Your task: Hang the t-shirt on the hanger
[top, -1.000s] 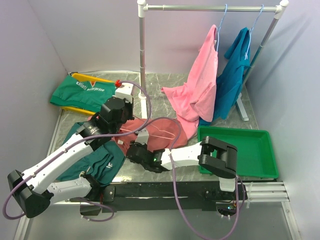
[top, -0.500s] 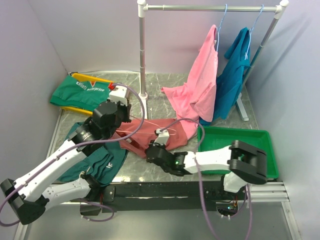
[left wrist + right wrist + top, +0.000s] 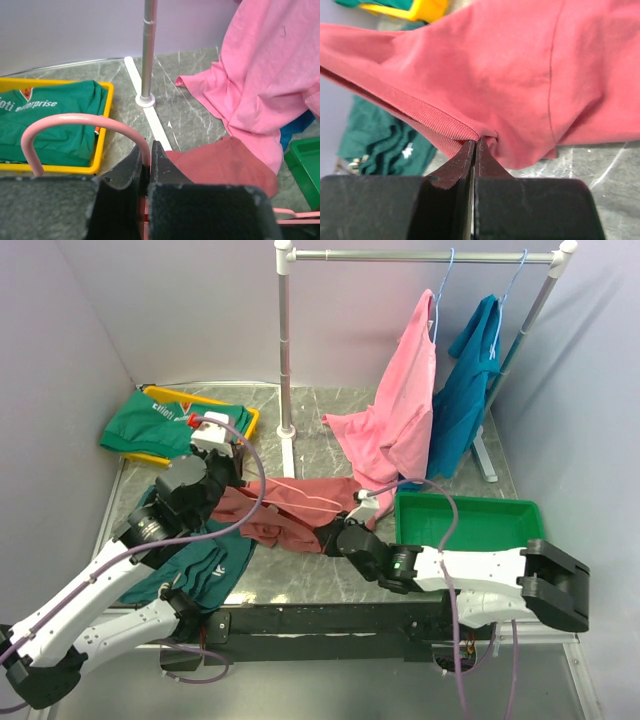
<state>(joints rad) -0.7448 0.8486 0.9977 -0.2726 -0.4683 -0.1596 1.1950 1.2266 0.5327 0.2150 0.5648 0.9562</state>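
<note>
I have the left gripper [image 3: 237, 478] pressed together on the salmon-pink wire hanger [image 3: 300, 490]. In its wrist view the 2 fingers [image 3: 167, 172] squeeze the wire just below the hook of the hanger [image 3: 80, 118], and the hook's arch curls off toward 9 o'clock. A stretch of the hanger's wire also shows low at 4 o'clock in that view.

The brick-red t-shirt [image 3: 290, 515] lies bunched at the middle of the grey marble table [image 3: 330, 405], strung between the 2 grippers, with the hanger's wire running across its top. The right gripper [image 3: 332, 537] sits at the shirt's 5 o'clock edge. From its wrist camera the jaws are closed tight, pinching a ribbed hem of the t-shirt [image 3: 520, 75], and the cloth rises from the pinch in a taut fold.

At 8 o'clock on the table a dark green garment [image 3: 205, 565] lies under the left arm. At 10 o'clock a yellow tray [image 3: 250, 420] holds a folded green printed shirt [image 3: 165, 425]. At 4 o'clock there is a green tray [image 3: 480, 525]. At 12 o'clock the white rack [image 3: 284, 340] carries a light pink shirt [image 3: 400, 410] and a teal-blue shirt [image 3: 465, 400], each hung from the rail by a light blue hanger [image 3: 447, 270]. The pink shirt's hem trails down onto the table, just beside the t-shirt's 2 o'clock corner.
</note>
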